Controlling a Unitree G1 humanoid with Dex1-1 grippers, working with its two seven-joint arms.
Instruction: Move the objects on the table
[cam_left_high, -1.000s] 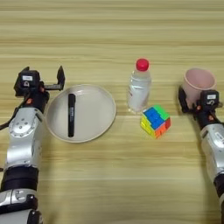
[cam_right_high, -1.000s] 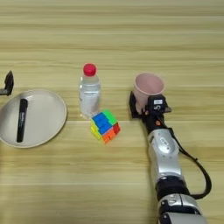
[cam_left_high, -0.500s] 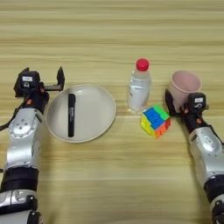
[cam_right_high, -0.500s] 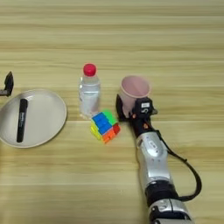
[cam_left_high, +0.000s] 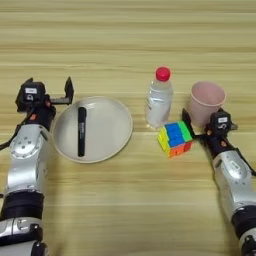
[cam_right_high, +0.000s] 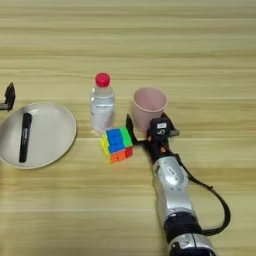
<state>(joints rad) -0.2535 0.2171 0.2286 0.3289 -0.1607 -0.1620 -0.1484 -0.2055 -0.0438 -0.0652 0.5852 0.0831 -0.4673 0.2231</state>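
The pink cup stands upright just right of the clear bottle with a red cap. My right gripper is open at the cup's lower part, with one black finger showing on its left side. The multicoloured puzzle cube lies right in front of the bottle, close to that finger. The black marker pen lies on the cream plate. My left gripper is open beside the plate's far left rim, holding nothing.
The wood-grain table stretches bare beyond the things. Bottle, cube and cup are bunched together right of the plate.
My right gripper has carried the pink cup leftward, from the right edge to beside the bottle and cube. The left arm, plate, marker and bottle have stayed put; the cube has turned and shifted slightly left.
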